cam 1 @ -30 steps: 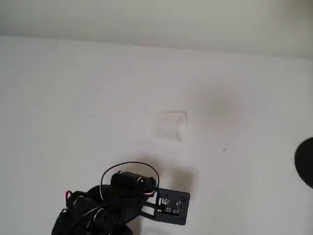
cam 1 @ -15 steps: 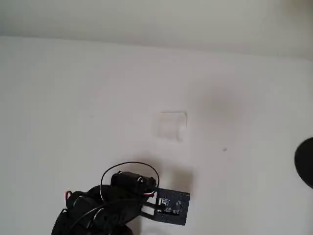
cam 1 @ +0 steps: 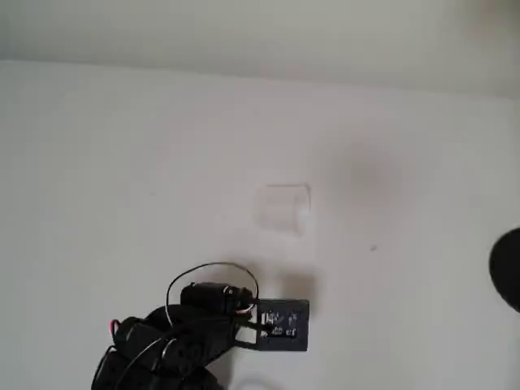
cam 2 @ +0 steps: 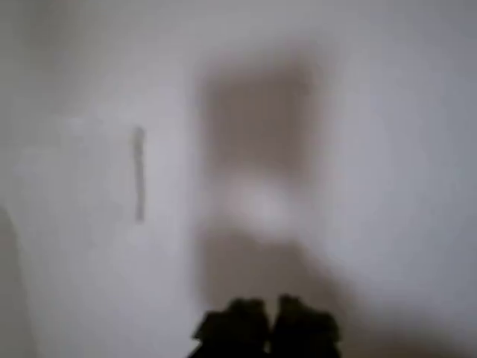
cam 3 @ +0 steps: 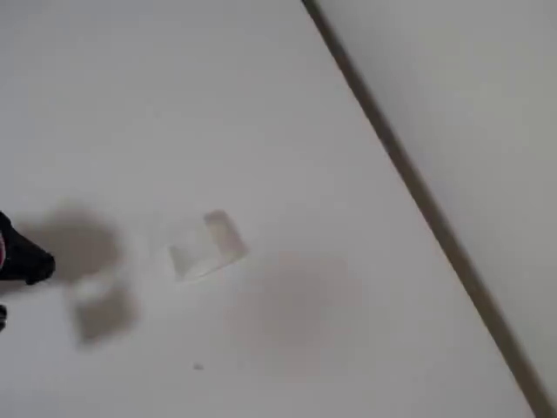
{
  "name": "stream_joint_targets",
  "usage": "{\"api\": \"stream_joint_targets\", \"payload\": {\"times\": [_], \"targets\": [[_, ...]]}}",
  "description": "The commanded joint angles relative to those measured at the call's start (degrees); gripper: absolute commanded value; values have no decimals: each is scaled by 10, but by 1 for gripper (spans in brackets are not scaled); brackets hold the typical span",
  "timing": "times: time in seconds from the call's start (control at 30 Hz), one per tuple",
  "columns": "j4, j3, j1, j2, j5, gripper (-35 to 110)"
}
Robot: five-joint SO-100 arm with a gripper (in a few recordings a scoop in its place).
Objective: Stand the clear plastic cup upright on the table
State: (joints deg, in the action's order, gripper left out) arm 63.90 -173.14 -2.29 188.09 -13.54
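The clear plastic cup [cam 1: 283, 207] is being seen as a faint outline lying on its side on the white counter [cam 1: 122, 162], near mid-surface in the overhead view and likewise in the fixed view [cam 3: 207, 244]. The claw [cam 2: 266, 322] is being held well apart from it, fingertips together in the blurred wrist view. A dark round object [cam 1: 508, 268] is being cut off by the right edge.

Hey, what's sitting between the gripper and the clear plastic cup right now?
Nothing: overhead, only bare table separates the gripper from the clear plastic cup.
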Motion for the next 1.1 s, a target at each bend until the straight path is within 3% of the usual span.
{"api": "stream_joint_targets", "payload": {"times": [0.0, 0.17, 0.27, 0.47, 0.67, 0.83, 1.07], "targets": [[-45, 20, 25, 4, -89, 12], [-70, 93, 38, -55, -19, 30], [-85, 211, 42, -260, 18, 45], [-34, 496, 46, -635, 74, 57], [26, 720, 48, -901, 120, 59], [24, 805, 34, -1041, 129, 57], [1, 852, 0, -1158, 122, 39]]}}
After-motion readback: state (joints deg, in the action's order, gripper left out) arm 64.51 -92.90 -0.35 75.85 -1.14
